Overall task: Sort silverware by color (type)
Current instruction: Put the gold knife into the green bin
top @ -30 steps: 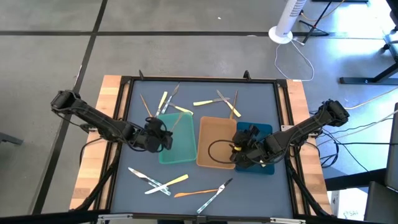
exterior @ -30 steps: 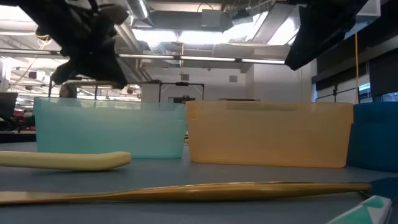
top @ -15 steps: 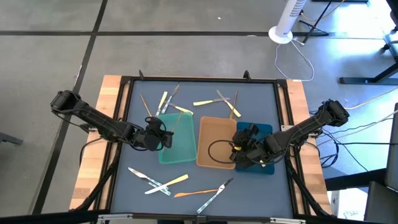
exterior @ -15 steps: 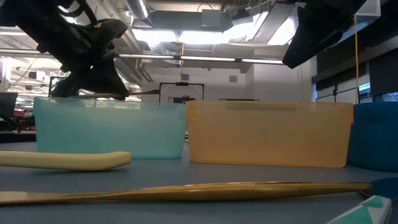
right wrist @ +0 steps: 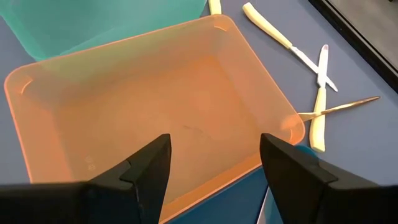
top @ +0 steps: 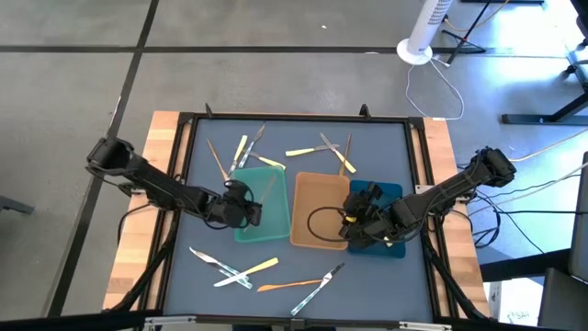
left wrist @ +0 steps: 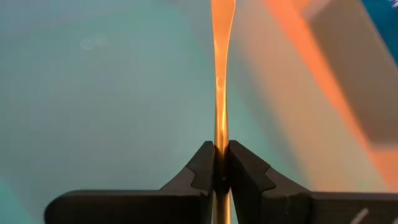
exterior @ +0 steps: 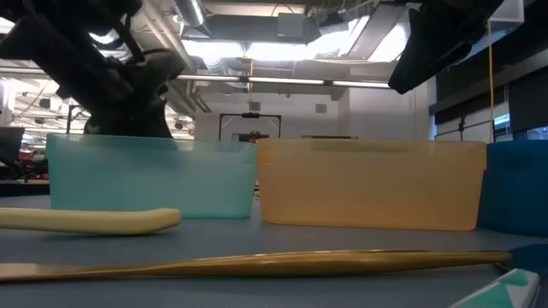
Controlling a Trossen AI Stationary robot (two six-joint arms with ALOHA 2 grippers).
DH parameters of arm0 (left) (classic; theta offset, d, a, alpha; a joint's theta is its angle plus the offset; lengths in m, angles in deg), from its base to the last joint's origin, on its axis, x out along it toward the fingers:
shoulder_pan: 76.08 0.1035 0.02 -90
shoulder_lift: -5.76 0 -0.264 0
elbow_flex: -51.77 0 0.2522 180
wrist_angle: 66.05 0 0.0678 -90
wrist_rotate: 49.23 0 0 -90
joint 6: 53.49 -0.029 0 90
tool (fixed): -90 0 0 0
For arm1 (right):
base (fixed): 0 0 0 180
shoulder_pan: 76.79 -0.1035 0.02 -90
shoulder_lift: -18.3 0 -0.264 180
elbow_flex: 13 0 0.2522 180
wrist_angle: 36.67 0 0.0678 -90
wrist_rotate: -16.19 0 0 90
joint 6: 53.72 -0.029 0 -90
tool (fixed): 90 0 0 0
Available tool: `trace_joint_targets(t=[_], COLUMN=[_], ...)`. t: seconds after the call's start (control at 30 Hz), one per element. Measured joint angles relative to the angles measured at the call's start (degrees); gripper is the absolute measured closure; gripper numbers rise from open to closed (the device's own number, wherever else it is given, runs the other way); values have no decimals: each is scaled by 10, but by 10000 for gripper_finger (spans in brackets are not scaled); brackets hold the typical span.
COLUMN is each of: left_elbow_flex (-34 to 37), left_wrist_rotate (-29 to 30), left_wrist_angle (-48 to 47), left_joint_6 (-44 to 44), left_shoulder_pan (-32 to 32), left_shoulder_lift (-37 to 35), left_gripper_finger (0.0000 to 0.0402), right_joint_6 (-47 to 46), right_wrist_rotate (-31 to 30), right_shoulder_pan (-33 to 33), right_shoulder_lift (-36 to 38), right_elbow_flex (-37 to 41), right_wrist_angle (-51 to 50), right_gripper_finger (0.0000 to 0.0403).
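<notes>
My left gripper (top: 246, 211) is over the teal tray (top: 276, 221), shut on a slim gold utensil (left wrist: 221, 74) that sticks out ahead of the fingers above the tray's floor. My right gripper (right wrist: 214, 168) hangs open above the tan tray (top: 312, 188), beside the dark-blue tray (top: 393, 191), with nothing between its fingers. More silverware lies flat on the mat: yellow-handled, gold and silver pieces at the far side (top: 322, 147) and near the front edge (top: 234, 268). My left gripper pinches the gold utensil's thin stem (left wrist: 221, 146) between its two fingers. The fingers slant down from the table's left, and the utensil runs on in line with them. Whether its far end touches the tray floor, I cannot tell.
A dark cable loop (top: 322, 225) lies over the tan tray by my right gripper. In the low view a yellow handle (exterior: 86, 221) and a long gold utensil (exterior: 257, 261) lie in front of the trays. A raised black frame (top: 294, 118) borders the mat.
My left gripper has sunk toward the teal tray and shifted a little toward the table's right, staying shut on the gold utensil, which has come down with it into the tray.
</notes>
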Motion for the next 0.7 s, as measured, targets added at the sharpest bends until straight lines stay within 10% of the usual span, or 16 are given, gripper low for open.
trace_joint_targets(t=[0.7], left_elbow_flex=[0], left_wrist_rotate=[-4], left_wrist_angle=[-2], left_joint_6=[0], left_shoulder_pan=[0], left_shoulder_lift=[7], left_gripper_finger=[356], right_joint_6=[0], right_wrist_rotate=[0], right_shoulder_pan=[0], right_shoulder_lift=[0], right_elbow_flex=[0], right_wrist_angle=[0], right_gripper_finger=[168])
